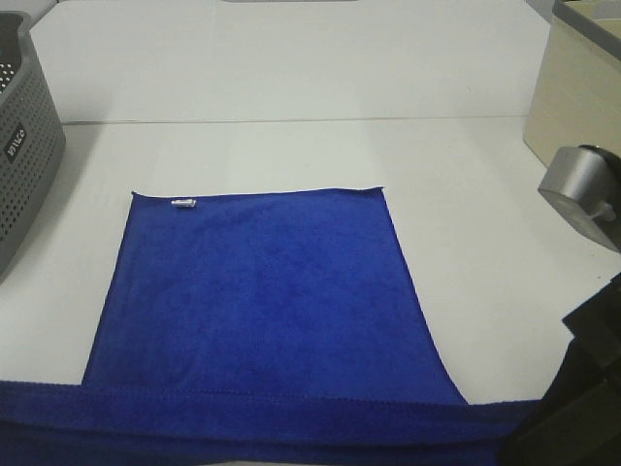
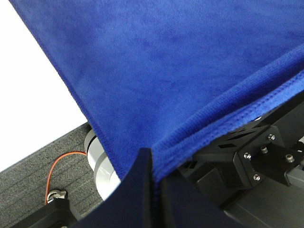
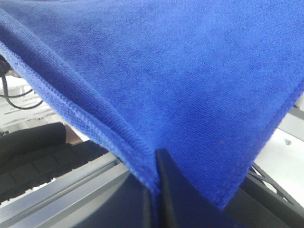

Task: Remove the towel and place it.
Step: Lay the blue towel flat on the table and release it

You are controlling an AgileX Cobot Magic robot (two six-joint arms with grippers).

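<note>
The royal-blue towel (image 1: 262, 291) lies spread on the white table (image 1: 291, 78), its small white tag (image 1: 183, 203) near the far left corner. Its near edge forms a stitched band along the bottom of the exterior view. My left gripper (image 2: 151, 164) is shut on the towel (image 2: 166, 71) at its near hem; it is out of the exterior view. My right gripper (image 3: 155, 164) is shut on the towel (image 3: 180, 71) at a stitched near corner. Only the dark right arm (image 1: 582, 388) shows in the exterior view, at the bottom right.
A grey perforated basket (image 1: 24, 146) stands at the left edge of the table. A beige box (image 1: 577, 87) stands at the far right, with a grey metal part (image 1: 580, 184) in front of it. An orange cable (image 2: 61, 166) lies below the table edge.
</note>
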